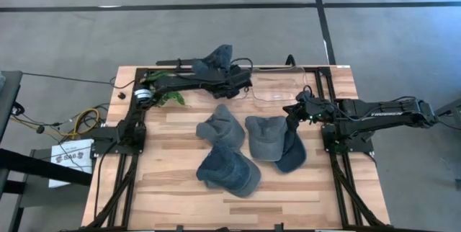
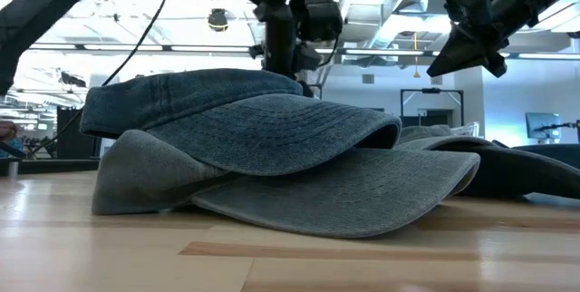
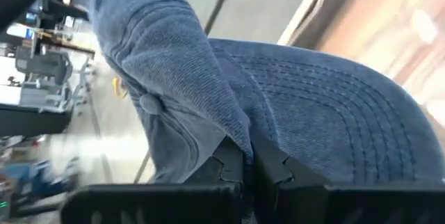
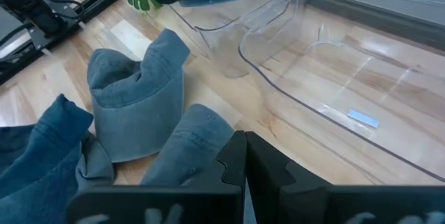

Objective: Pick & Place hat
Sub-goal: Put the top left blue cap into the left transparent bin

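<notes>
The left gripper (image 1: 229,70), fingers pinched shut on a denim hat (image 1: 216,58), holds it above the table's (image 1: 180,196) far edge at twelve o'clock; its long axis runs about two to eight. The right gripper (image 1: 294,111), fingers together and empty, hovers at three o'clock over the hat pile (image 1: 248,149), beside a clear bin (image 4: 327,78).

Five hats (image 1: 245,153) lie mid-table (overlapping), clear bin (image 1: 277,88) behind them, plant (image 1: 167,96) left.
</notes>
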Robot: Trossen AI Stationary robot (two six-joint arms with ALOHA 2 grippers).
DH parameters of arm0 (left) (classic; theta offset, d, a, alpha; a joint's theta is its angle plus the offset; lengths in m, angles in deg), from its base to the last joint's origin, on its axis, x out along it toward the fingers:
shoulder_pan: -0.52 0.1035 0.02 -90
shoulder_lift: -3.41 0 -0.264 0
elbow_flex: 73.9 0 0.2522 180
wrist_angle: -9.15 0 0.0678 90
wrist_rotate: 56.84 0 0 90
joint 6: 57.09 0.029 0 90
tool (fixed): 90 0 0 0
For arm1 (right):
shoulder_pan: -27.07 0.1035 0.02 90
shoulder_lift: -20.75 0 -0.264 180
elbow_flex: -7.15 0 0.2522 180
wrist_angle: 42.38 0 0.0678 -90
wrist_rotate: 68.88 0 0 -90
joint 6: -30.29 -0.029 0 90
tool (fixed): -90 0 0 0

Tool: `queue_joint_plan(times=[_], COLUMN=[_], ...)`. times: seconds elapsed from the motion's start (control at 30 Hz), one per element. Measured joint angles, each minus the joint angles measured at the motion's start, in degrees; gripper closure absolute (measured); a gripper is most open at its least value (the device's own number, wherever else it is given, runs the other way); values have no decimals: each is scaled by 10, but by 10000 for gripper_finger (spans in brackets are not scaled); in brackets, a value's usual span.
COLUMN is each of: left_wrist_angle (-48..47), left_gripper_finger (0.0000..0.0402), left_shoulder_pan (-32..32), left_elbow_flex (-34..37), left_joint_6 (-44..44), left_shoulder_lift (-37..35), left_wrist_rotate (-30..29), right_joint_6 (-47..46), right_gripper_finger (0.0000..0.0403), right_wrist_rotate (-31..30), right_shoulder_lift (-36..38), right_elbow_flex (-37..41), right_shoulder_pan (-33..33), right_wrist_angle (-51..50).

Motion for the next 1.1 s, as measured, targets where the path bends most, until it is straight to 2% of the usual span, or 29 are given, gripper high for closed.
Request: queue_joint_plan(times=[0.17, 0.37, 0.5, 0.77, 0.97, 1.1], left_wrist_angle=[183, 305, 297, 290, 274, 236], left_gripper_finger=[401, 401, 396, 383, 367, 351], left_shoulder_pan=[-7, -21, -37, -75, -85, -76], left_elbow_flex=[132, 237, 251, 237, 237, 237], left_joint_6=[30, 65, 66, 110, 90, 34], left_shoulder_lift=[-62, -89, -86, -87, -87, -87], left_wrist_rotate=[-3, -22, -2, -13, 120, 152], right_joint_6=[0, 0, 0, 0, -19, -27], right_gripper_finger=[403, 403, 403, 403, 403, 403], right_wrist_rotate=[0, 0, 0, -1, -1, -1], right_shoulder_lift=[0, 0, 0, 0, 0, 0], right_elbow_flex=[0, 0, 0, 0, 0, 0], right_shoulder_pan=[0, -1, -1, -1, -1, -1], right_wrist_angle=[3, 21, 33, 34, 35, 35])
